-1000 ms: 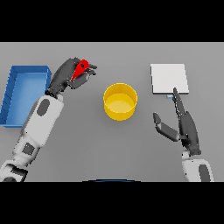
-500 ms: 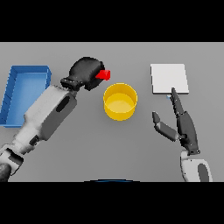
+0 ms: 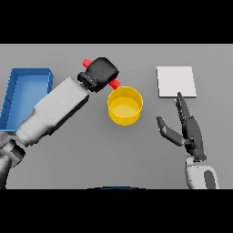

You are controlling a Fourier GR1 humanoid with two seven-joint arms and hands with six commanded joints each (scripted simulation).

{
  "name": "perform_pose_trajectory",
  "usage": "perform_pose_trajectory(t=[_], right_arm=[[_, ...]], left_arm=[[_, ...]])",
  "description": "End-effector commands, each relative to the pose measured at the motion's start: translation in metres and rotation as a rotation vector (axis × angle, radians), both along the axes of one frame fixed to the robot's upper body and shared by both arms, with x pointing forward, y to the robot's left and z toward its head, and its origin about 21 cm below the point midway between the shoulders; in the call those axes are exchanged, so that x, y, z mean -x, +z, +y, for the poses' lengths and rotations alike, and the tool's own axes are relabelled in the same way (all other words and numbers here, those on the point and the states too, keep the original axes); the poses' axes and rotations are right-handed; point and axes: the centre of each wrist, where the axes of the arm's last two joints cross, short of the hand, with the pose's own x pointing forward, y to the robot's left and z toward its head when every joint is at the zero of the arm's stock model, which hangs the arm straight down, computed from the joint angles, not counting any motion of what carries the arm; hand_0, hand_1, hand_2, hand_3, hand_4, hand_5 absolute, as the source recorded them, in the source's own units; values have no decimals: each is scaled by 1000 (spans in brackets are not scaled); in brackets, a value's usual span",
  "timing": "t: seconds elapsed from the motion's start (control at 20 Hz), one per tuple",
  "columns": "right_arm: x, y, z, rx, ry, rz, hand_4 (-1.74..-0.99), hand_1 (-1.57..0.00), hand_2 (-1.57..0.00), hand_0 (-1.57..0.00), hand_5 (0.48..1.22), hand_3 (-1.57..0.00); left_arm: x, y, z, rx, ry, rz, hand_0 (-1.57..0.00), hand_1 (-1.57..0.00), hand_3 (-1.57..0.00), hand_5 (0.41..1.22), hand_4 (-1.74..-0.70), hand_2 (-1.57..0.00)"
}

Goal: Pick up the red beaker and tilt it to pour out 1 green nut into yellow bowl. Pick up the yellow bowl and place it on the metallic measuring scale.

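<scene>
The red beaker (image 3: 114,83) lies tipped nearly flat in the left hand (image 3: 102,73), whose fingers are wrapped around it, its mouth over the yellow bowl (image 3: 124,106) rim at about ten o'clock. No green nut is visible, so whether the pour has happened I cannot tell. The bowl sits on the desk (image 3: 91,154); the metallic measuring scale (image 3: 176,81) waits at its two o'clock, unloaded. The right hand (image 3: 189,129) hovers below the scale, fingers released.
</scene>
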Motion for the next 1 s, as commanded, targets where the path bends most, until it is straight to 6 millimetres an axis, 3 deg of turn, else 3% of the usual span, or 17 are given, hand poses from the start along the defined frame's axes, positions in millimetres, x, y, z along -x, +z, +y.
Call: perform_pose_trajectory(t=[0.0,0.35,0.5,0.7,0.95], right_arm=[[2,0,-2,8,5,-18,-1220,1,1,1,624,1],[-1,0,0,34,-36,-39,-1185,1,1,1,575,1],[-3,-3,2,43,-26,-39,-1152,1,1,1,567,1],[-2,2,0,28,-28,-56,-1130,1,1,1,565,1],[-1,1,3,29,-23,-68,-1135,1,1,1,580,1]], left_arm=[[-1,1,-3,-35,-29,-4,-1571,-1571,-1394,1218,-1723,-1571],[-3,7,-26,-293,-189,-93,-1571,-1571,-1534,1220,-1734,-1571],[-5,14,-31,-404,-242,-153,-1571,-1571,-1552,1221,-1738,-1571],[-3,9,-38,-524,-308,-209,-1571,-1571,-1563,1221,-1736,-1571],[-2,9,-49,-641,-386,-285,-1571,-1571,-1568,1221,-1732,-1571]])
